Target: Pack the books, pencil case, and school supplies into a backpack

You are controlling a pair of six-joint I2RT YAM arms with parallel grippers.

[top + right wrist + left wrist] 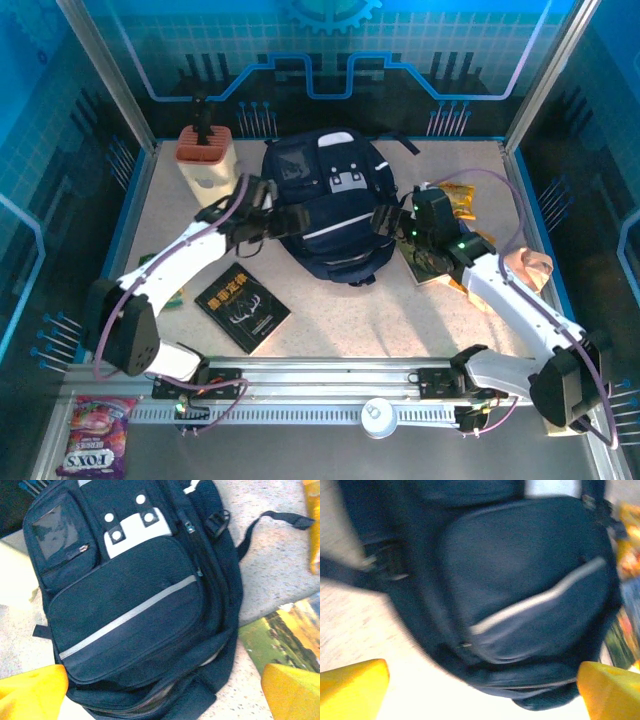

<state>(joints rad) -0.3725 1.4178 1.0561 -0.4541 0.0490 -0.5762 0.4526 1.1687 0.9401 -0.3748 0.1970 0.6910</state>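
Nearest, towards the near-left corner of the table, the black book (243,307) lies flat and loose, well apart from the right arm. Further in, near the right edge, the landscape book (280,635) lies on the table just beside the backpack's lower corner, partly under the right arm.

Beyond them the backpack (325,205) lies flat in the middle of the table, reaching towards the far edge, front pocket up. The left gripper (283,217) hovers at its left side and the right gripper (388,221) at its right side. In both wrist views the yellow fingers stand wide apart with nothing between them, so neither pincer holds anything. Whether the main zip is open cannot be told; the front pockets look closed.

At the far-left corner stands a beige holder (207,160). Near the far-right corner lies a yellow snack packet (455,197).

By my reading the packing is hardly begun: two books are outside the bag and nothing shows inside it. Opening the bag and loading each item remain.
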